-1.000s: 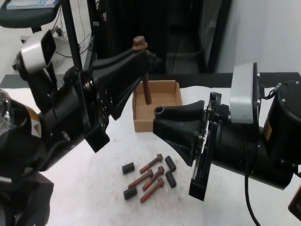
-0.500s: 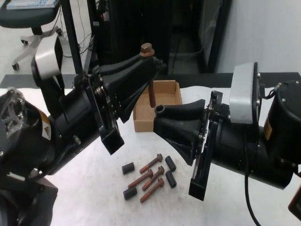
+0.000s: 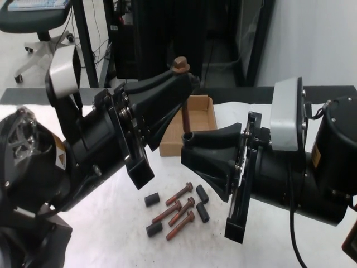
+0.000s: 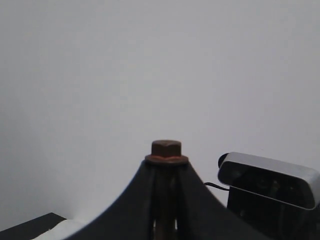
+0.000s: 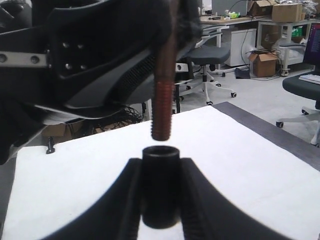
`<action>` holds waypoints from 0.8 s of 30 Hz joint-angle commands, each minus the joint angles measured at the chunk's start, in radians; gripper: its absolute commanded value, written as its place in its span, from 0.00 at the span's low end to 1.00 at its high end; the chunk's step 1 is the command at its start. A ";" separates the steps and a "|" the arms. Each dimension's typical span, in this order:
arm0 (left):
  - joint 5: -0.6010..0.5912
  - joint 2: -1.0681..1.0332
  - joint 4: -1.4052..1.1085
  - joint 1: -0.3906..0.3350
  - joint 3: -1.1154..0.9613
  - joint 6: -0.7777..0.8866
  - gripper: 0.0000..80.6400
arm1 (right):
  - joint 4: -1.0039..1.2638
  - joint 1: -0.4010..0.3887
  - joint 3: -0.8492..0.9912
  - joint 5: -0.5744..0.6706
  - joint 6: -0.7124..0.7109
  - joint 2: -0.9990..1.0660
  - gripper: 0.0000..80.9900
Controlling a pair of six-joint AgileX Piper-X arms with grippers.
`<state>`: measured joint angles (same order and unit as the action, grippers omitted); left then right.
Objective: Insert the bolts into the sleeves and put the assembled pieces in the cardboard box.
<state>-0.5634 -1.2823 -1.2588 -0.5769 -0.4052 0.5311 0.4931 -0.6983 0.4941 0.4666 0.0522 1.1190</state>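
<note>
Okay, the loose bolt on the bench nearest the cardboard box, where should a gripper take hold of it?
Probably mid-shank, coming straight down from above. The bolt lies flat on the bench, so only its top and sides are free, and a sleeve sits close by its head; a grip across the shank should clear it.
</note>
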 commanded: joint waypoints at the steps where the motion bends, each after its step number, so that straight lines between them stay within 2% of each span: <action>1: 0.003 -0.002 0.010 -0.005 -0.005 -0.016 0.00 | 0.006 -0.001 0.002 -0.006 -0.005 0.002 0.01; 24: 0.001 -0.003 0.075 -0.005 -0.005 -0.016 0.00 | 0.073 -0.002 0.017 -0.011 0.001 0.002 0.01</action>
<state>-0.5658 -1.2823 -1.2038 -0.5815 -0.4052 0.5164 0.5292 -0.6983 0.4931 0.4469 0.0525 1.1252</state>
